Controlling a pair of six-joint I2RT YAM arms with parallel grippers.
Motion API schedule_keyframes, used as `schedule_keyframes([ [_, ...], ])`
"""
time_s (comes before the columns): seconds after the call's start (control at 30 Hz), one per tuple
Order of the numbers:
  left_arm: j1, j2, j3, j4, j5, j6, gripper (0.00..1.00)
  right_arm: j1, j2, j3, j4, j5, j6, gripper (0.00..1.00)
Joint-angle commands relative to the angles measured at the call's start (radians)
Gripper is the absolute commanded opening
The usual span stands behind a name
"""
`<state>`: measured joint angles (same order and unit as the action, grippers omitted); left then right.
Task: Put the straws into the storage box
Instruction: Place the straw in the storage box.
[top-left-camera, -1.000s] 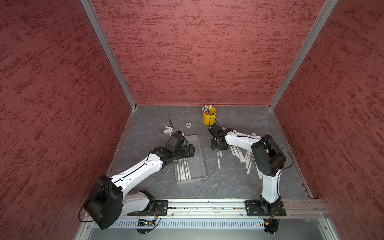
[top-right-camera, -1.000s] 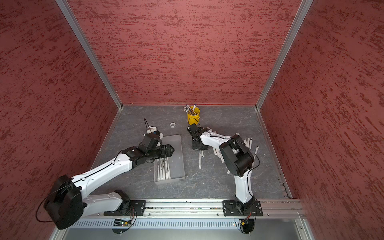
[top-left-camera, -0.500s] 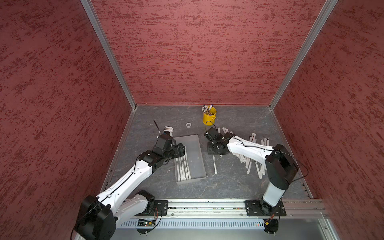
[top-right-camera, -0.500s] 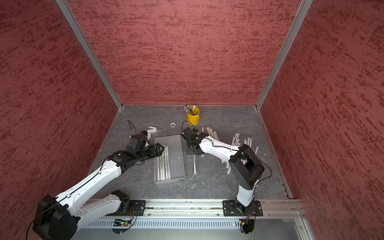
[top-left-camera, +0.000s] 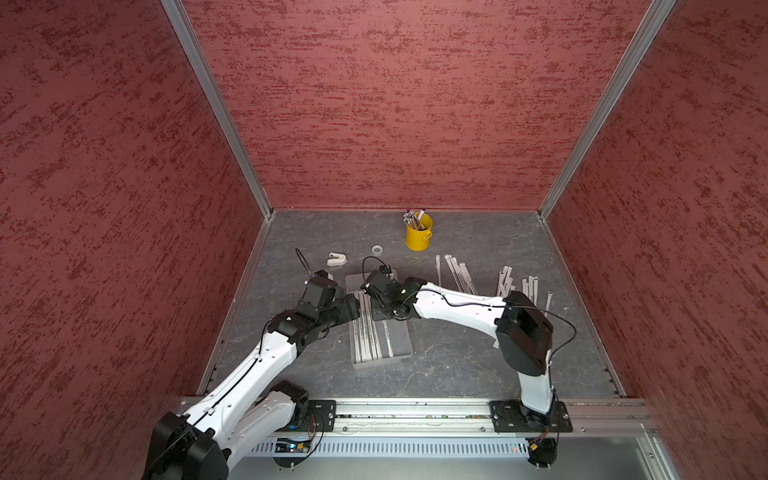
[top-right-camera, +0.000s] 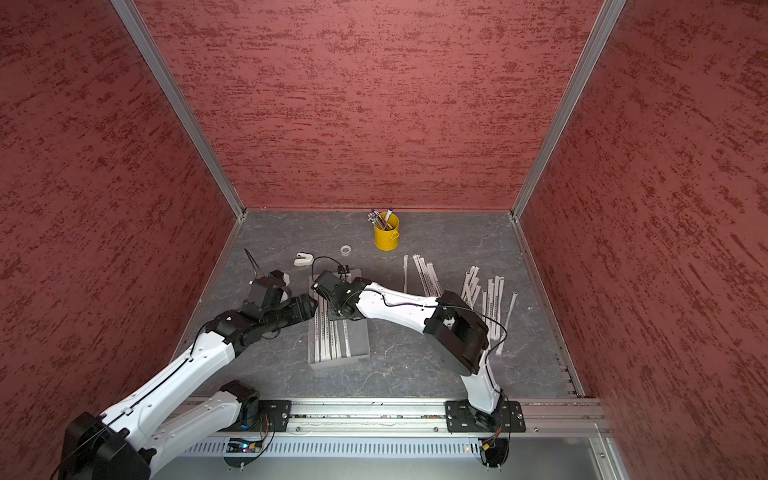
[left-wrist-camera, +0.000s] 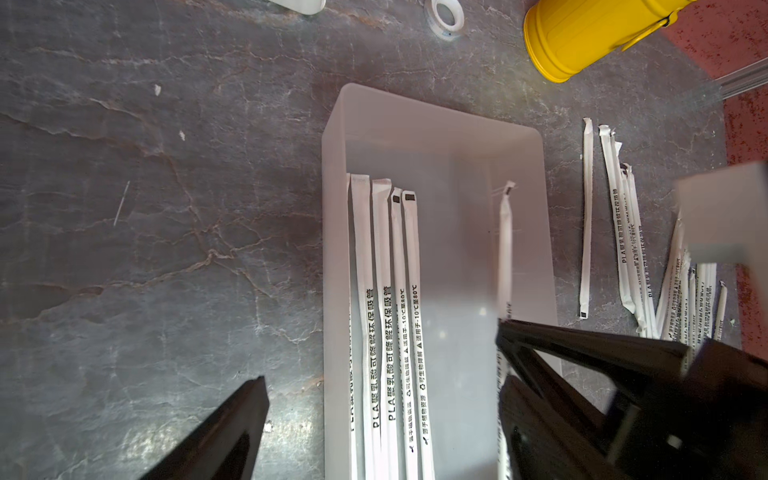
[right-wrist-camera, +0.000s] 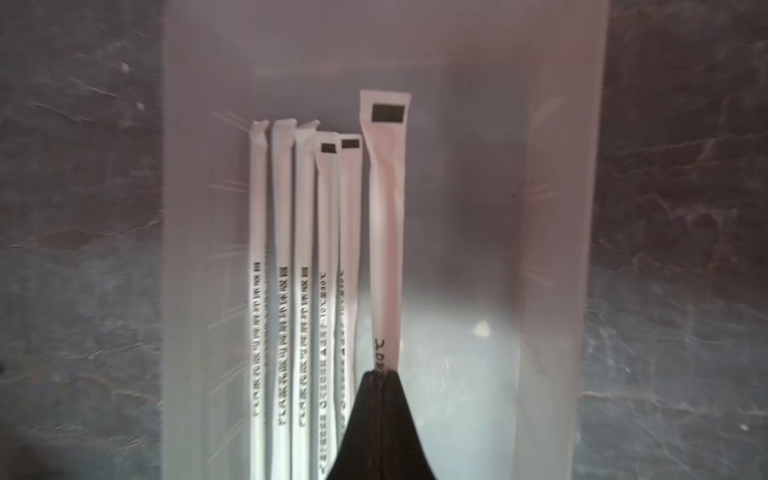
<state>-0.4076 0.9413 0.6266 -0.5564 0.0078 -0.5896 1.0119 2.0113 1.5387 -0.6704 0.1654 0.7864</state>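
A white paper-wrapped straw (right-wrist-camera: 386, 232) is clamped in the closed right pincer (right-wrist-camera: 381, 374), lengthwise over the translucent plastic storage box (right-wrist-camera: 557, 249); the left pincer (left-wrist-camera: 382, 380) is spread, empty.

Red textured walls (top-left-camera: 395, 104) on 3 sides w/ alu corner posts (top-left-camera: 218, 108), dark grey marbled floor (top-left-camera: 457, 365).

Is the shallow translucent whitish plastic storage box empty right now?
No, five white paper-wrapped straws lie side by side along one wall of the box.
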Motion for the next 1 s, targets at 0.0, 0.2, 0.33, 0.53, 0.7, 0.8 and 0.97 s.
schedule_keyframes([
  [0.0,0.009,-0.007,-0.014,0.011,-0.004,-0.009,0.89,0.001,0.048,0.027,0.017,-0.003,0.018,0.05],
  [0.2,0.008,0.006,-0.025,0.042,0.011,-0.016,0.89,0.007,0.105,0.054,0.015,-0.019,0.035,0.05],
  [0.33,0.009,0.022,-0.026,0.055,0.02,-0.015,0.89,0.007,0.137,0.069,0.017,-0.036,0.05,0.05],
  [0.53,0.009,0.018,-0.03,0.056,0.021,-0.013,0.89,0.005,0.159,0.081,0.022,-0.049,0.062,0.06],
  [0.7,0.009,0.013,-0.031,0.056,0.021,-0.014,0.89,0.004,0.162,0.08,0.026,-0.057,0.076,0.07],
  [0.8,0.008,0.01,-0.026,0.052,0.018,-0.013,0.89,0.002,0.151,0.071,0.03,-0.055,0.08,0.09],
  [0.97,0.009,0.004,-0.012,0.04,0.015,-0.009,0.89,0.002,0.107,0.064,0.034,-0.074,0.079,0.14],
])
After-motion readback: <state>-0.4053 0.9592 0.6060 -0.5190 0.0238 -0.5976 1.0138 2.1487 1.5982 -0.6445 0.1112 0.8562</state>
